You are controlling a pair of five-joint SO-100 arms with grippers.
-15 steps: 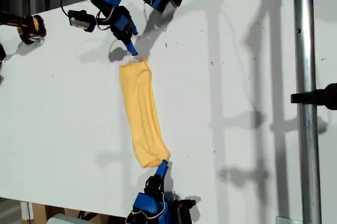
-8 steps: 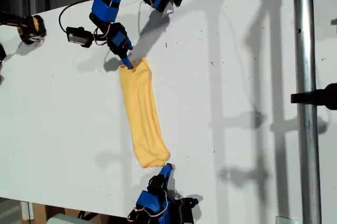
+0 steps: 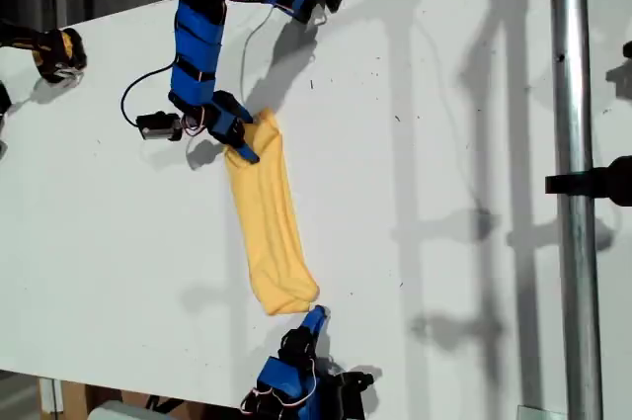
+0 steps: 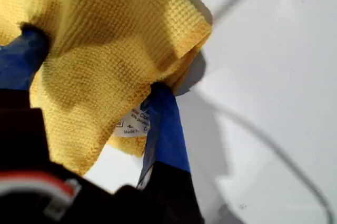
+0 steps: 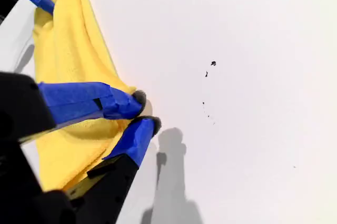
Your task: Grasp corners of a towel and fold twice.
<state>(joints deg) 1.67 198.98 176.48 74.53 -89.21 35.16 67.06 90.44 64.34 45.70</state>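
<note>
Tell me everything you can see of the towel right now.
The towel is mustard-yellow cloth with a waffle-like weave and a small white label. It lies folded into a long narrow strip on the white table. In the exterior view its upper end is bunched between the jaws of my first gripper. The lower end is rounded; my second gripper sits just beside it, jaws nearly closed, with no cloth between the tips.
</note>
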